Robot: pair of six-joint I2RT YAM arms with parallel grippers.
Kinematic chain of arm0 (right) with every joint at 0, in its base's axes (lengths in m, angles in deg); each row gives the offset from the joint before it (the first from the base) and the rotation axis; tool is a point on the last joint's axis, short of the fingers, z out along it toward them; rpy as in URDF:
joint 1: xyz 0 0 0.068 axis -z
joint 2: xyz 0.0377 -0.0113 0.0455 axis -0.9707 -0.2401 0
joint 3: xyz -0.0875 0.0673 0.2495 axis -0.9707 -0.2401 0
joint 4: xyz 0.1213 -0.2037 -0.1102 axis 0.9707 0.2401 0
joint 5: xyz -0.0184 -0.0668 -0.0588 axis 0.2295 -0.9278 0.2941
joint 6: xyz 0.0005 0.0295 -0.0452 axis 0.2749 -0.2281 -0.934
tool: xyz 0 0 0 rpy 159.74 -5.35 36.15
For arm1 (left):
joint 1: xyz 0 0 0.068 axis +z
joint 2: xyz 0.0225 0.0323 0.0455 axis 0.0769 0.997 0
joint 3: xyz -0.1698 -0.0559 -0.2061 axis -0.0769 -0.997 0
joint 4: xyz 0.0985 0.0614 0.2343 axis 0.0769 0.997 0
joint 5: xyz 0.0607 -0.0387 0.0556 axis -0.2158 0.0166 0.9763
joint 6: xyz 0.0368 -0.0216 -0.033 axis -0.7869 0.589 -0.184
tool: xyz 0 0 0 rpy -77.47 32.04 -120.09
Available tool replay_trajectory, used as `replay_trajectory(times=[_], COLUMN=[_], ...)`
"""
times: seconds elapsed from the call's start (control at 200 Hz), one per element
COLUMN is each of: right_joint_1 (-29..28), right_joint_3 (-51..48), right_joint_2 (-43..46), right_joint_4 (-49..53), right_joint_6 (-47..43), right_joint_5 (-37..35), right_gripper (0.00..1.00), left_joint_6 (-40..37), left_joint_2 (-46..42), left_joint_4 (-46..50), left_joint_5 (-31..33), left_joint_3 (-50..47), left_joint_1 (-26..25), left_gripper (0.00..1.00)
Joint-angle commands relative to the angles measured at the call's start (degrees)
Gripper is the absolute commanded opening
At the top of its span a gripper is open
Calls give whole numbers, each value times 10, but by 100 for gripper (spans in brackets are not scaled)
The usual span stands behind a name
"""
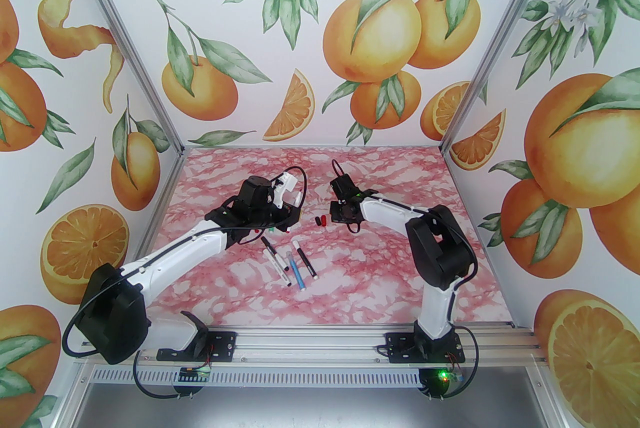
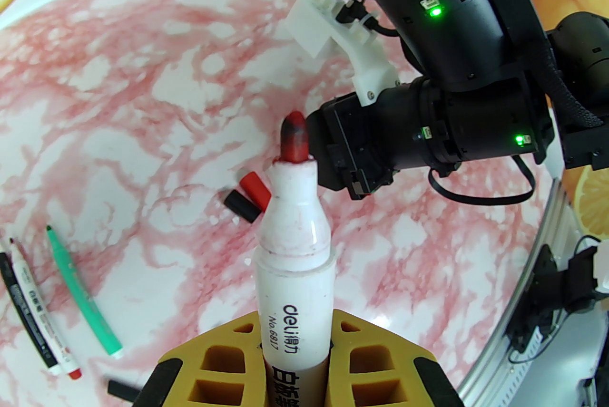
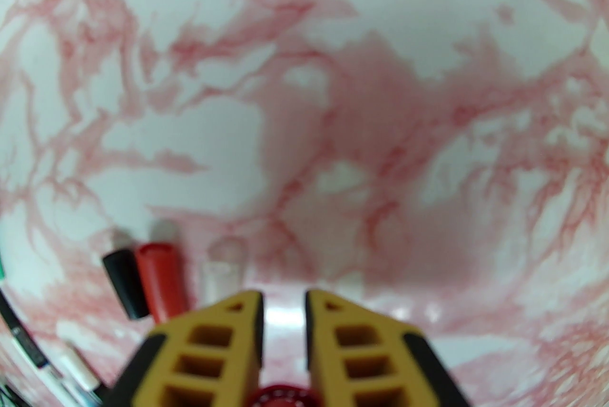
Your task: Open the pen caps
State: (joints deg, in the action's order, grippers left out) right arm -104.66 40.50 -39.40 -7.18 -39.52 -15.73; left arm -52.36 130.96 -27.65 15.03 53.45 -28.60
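Left claw (image 2: 295,319): its yellow fingers are clamped on the white printed barrel of a marker pen (image 2: 292,253). The pen sticks out beyond the fingertips with its cap off, and its red, dark-smudged nib (image 2: 295,136) is bare.

Right claw (image 3: 283,300): the fingers stand at a narrow slot, with a red ribbed cap (image 3: 280,395) lodged deep between them and seen end-on. From the left wrist, this claw sits close beside the bare nib; whether the two touch cannot be told.

Between the two claws, on the pink marbled table (image 1: 400,266), a loose black cap (image 1: 316,219) and a loose red cap (image 1: 324,220) lie side by side, touching. From the right wrist, a pale cap (image 3: 223,267), blurred, lies just beside the loose red one.

Nearer the arm bases, a group of pens (image 1: 290,266) lies fanned out on the table, well apart from the loose caps. A green pen (image 2: 83,295) lies on the table below the left claw, beside a white-barrelled one and a black-barrelled one. Whether any of these pens still carries its cap is too small to tell.
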Motion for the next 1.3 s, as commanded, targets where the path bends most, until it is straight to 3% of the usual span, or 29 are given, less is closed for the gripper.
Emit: replay_trajectory(times=[0.0,0.861,1.131,1.291], right_joint_1=[1,-2,-16,-30], right_joint_3=[22,46,45,18], right_joint_2=[-19,-37,2,54], right_joint_4=[11,35,59,42], right_joint_6=[9,21,24,10], right_joint_5=[3,17,-10,-25], right_gripper=[20,30,34,37], left_joint_6=[-3,-10,6,25], left_joint_2=[-22,-27,-2,23], left_joint_4=[-9,0,-8,2], left_joint_5=[-4,-4,-11,16], left_joint_3=[-9,-20,-14,2], left_joint_1=[2,4,10,11], left_gripper=[0,0,0,0])
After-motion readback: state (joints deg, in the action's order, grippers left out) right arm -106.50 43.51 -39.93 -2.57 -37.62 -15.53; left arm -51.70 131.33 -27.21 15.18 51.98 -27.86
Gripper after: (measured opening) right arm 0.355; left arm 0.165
